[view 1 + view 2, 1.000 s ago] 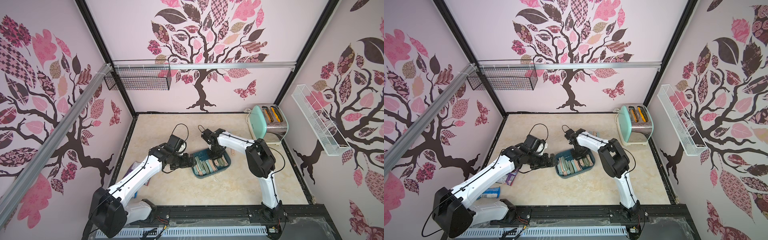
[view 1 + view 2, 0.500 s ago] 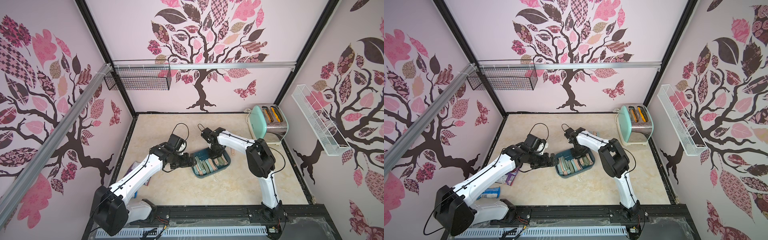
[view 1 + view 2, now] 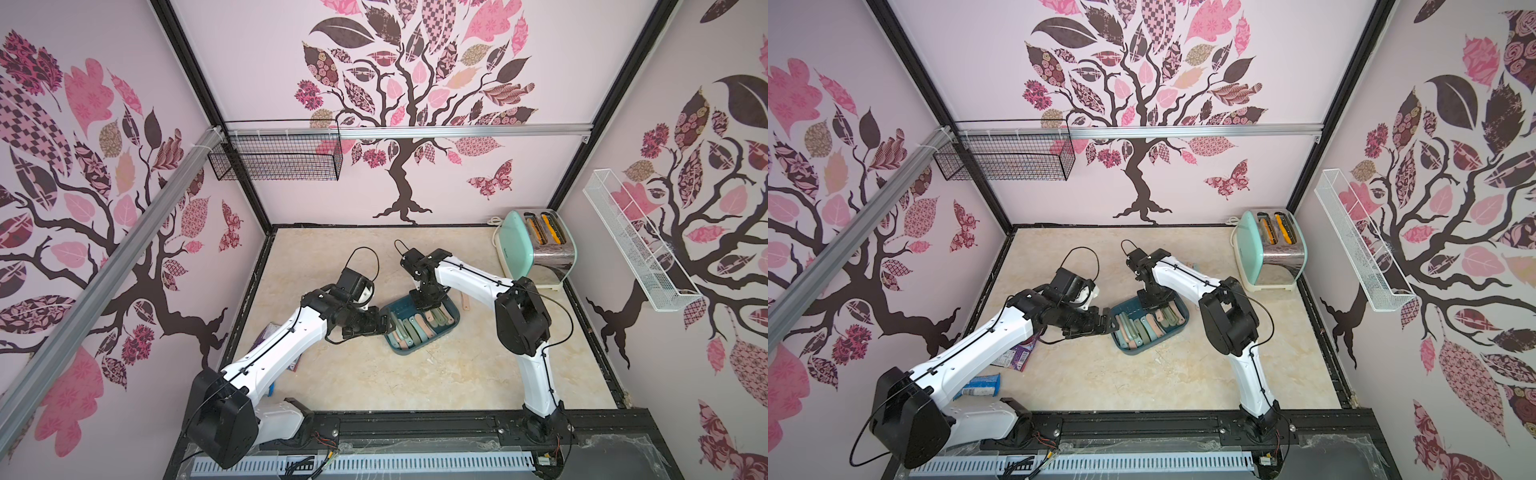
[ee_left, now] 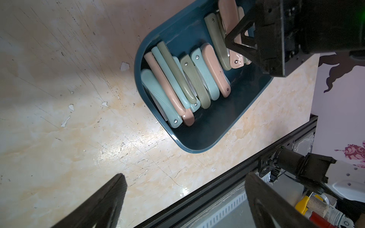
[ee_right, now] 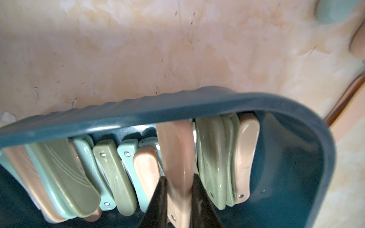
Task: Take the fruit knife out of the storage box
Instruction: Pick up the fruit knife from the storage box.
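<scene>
Crosswise, fruit knife (image 5: pixel 177 150) lies in storage box (image 5: pixel 177 110).

I am watching from high overhead in both top views, facing the back wall (image 3: pixel 457 195), both taking in the same whole worktop (image 3: pixel 374 382). Left wrist camera is looking down at the storage box (image 4: pixel 209 128) from a little off; right wrist is peering in close over its rim.
</scene>
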You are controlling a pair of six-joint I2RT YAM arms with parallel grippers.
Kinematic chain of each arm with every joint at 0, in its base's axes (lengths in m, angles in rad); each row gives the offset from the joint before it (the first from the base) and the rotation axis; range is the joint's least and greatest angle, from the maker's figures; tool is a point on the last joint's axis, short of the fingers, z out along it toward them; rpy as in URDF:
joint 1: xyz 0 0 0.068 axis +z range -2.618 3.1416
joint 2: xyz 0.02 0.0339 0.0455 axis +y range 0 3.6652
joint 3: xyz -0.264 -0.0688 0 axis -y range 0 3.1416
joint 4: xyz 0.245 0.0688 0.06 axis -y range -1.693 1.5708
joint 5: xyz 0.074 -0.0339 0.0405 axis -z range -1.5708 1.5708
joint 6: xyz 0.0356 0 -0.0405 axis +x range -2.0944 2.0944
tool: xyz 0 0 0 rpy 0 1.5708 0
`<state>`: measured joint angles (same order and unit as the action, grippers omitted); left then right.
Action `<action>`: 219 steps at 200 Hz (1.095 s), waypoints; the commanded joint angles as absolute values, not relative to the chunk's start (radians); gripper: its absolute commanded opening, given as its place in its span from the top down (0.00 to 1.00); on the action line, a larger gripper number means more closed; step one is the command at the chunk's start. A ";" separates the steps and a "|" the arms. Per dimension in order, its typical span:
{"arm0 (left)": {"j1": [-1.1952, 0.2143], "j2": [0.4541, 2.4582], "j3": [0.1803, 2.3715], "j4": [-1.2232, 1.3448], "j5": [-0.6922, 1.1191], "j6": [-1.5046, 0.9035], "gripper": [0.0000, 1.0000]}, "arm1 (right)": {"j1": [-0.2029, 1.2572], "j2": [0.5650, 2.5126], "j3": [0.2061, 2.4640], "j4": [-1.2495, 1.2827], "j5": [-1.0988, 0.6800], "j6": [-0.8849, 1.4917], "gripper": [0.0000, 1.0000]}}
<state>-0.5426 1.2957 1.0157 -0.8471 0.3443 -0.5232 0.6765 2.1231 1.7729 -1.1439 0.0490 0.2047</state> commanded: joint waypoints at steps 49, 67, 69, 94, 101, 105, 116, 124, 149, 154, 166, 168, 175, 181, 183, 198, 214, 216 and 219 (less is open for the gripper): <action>-0.537 1.336 1.071 -0.806 0.366 -0.526 0.02 | 0.673 2.052 1.801 -1.157 0.017 0.216 0.94; -0.538 1.356 1.089 -0.792 0.375 -0.534 0.02 | 0.673 2.045 1.823 -1.169 0.012 0.218 0.94; -0.539 1.358 1.092 -0.790 0.376 -0.534 0.02 | 0.673 2.045 1.825 -1.171 0.010 0.218 0.94; -0.541 1.401 1.126 -0.776 0.386 -0.535 0.02 | 0.669 2.034 1.856 -1.190 0.012 0.218 0.94; -0.541 1.415 1.139 -0.770 0.388 -0.534 0.02 | 0.665 2.031 1.863 -1.193 0.014 0.218 0.94; -0.543 1.423 1.146 -0.768 0.389 -0.534 0.02 | 0.662 2.030 1.866 -1.195 0.016 0.218 0.94; -0.545 1.449 1.171 -0.761 0.395 -0.537 0.02 | 0.647 2.025 1.869 -1.197 0.016 0.216 0.93; -0.549 1.470 1.191 -0.756 0.398 -0.536 0.02 | 0.631 2.023 1.871 -1.198 0.016 0.212 0.93; -0.570 1.545 1.267 -0.745 0.403 -0.536 0.02 | 0.556 2.026 1.879 -1.203 0.008 0.203 0.93; -0.575 1.561 1.282 -0.744 0.405 -0.537 0.02 | 0.540 2.026 1.884 -1.205 0.009 0.201 0.93; -0.587 1.600 1.322 -0.735 0.408 -0.540 0.02 | 0.501 2.030 1.892 -1.204 0.016 0.193 0.93; -0.589 1.607 1.328 -0.735 0.408 -0.540 0.02 | 0.496 2.031 1.893 -1.203 0.017 0.192 0.92; -0.595 1.630 1.353 -0.735 0.408 -0.540 0.02 | 0.475 2.035 1.898 -1.201 0.026 0.187 0.92; -0.601 1.649 1.373 -0.735 0.409 -0.541 0.02 | 0.460 2.042 1.903 -1.202 0.036 0.186 0.92; -0.603 1.656 1.379 -0.733 0.409 -0.540 0.02 | 0.454 2.044 1.905 -1.203 0.040 0.186 0.92; -0.616 1.699 1.422 -0.732 0.413 -0.541 0.02 | 0.413 2.065 1.921 -1.204 0.047 0.191 0.92; -0.628 1.731 1.449 -0.733 0.416 -0.541 0.02 | 0.380 2.089 1.925 -1.189 0.045 0.192 0.91; -0.631 1.734 1.451 -0.734 0.416 -0.543 0.02 | 0.378 2.091 1.925 -1.187 0.046 0.190 0.91; -0.631 1.736 1.454 -0.733 0.416 -0.542 0.02 | 0.376 2.097 1.926 -1.185 0.048 0.188 0.91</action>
